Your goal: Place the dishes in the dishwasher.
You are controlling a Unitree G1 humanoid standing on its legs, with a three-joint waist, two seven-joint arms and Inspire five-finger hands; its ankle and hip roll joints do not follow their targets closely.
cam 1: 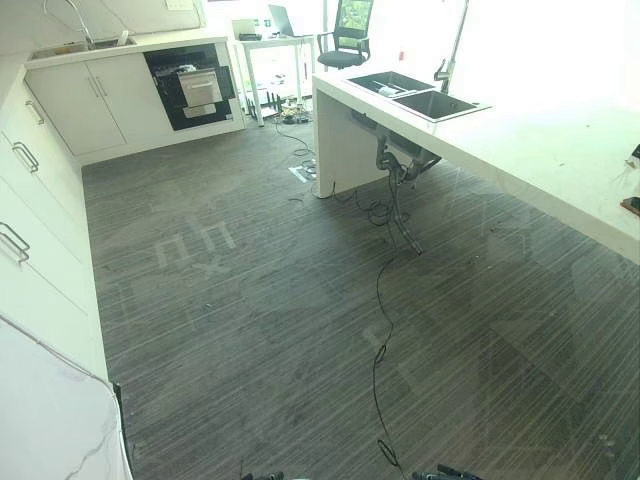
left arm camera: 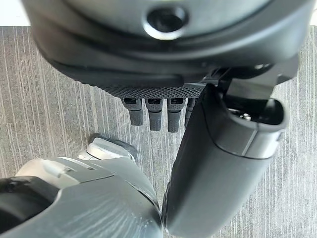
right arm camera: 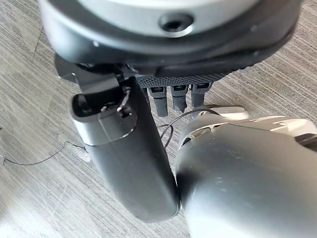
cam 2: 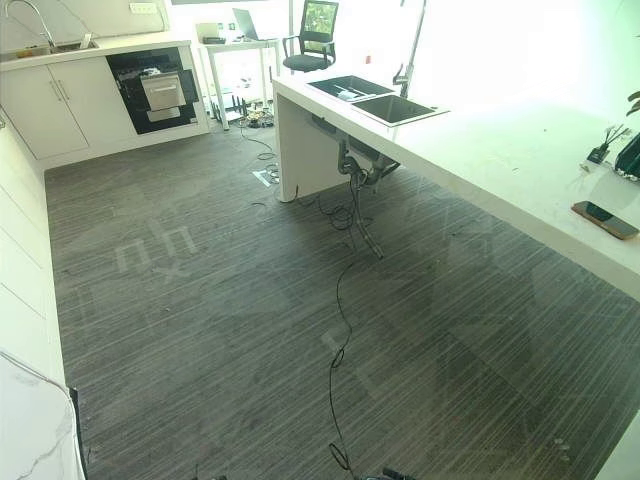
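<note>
in your left eye view, the dishwasher (cam 1: 190,88) sits far off across the grey wood floor (cam 1: 260,300), built into the white cabinets (cam 1: 90,105), its dark front open with a pale rack showing. a white desk (cam 1: 520,150) runs along your right with a double sink (cam 1: 415,95) and tap (cam 1: 450,50).

in your right eye view, a phone (cam 2: 605,219) lies on that desk.

in your left wrist view, the left hand (left arm camera: 198,148) hangs over the floor, fingers (left arm camera: 155,113) relaxed, grasping nothing.

in your right wrist view, the right hand (right arm camera: 129,148) hangs the same way, released and holding nothing.
</note>
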